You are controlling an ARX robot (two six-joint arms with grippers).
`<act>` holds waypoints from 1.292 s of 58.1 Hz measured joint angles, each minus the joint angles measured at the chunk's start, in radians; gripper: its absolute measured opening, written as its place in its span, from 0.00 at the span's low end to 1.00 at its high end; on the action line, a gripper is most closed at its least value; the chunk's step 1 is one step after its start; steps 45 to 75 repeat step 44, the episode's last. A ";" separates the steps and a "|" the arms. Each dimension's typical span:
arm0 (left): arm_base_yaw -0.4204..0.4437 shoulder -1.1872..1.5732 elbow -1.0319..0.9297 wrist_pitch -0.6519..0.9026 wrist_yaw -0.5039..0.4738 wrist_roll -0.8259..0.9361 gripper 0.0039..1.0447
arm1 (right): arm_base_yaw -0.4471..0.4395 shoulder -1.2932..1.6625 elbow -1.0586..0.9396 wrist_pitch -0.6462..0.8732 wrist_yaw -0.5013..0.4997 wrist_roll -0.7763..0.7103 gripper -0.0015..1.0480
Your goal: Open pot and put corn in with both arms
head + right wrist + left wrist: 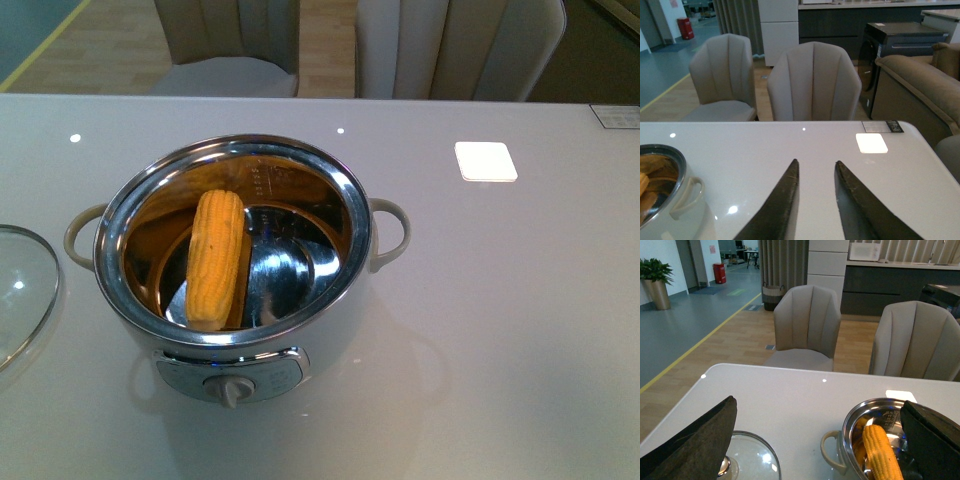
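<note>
The pot (330, 180) stands open in the middle of the white table, cream body, steel inside, knob at the front. The yellow corn (217, 257) lies inside it, leaning on the left wall. It also shows in the left wrist view (882, 452), in the pot (852, 415). The glass lid (20, 290) lies flat on the table left of the pot. My left gripper (817, 407) is open wide and empty, above the table between lid and pot. My right gripper (816, 167) is open and empty over bare table right of the pot (682, 200). Neither arm shows in the front view.
A white square patch (486, 161) lies on the table behind and right of the pot. Two padded chairs (455, 45) stand at the far edge of the table. A sofa (920, 85) is off to the right.
</note>
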 joint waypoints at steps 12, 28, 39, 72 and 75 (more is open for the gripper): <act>0.000 0.000 0.000 0.000 0.000 0.000 0.93 | 0.000 0.000 0.000 0.000 0.000 0.000 0.66; 0.000 0.000 0.000 0.000 0.000 0.000 0.93 | 0.000 0.000 0.000 0.000 0.000 0.000 0.92; 0.000 0.000 0.000 0.000 0.000 0.000 0.93 | 0.000 0.000 0.000 0.000 0.000 0.000 0.92; 0.000 0.000 0.000 0.000 0.000 0.000 0.93 | 0.000 0.000 0.000 0.000 0.000 0.000 0.92; 0.000 0.000 0.000 0.000 0.000 0.000 0.93 | 0.000 0.000 0.000 0.000 0.000 0.000 0.92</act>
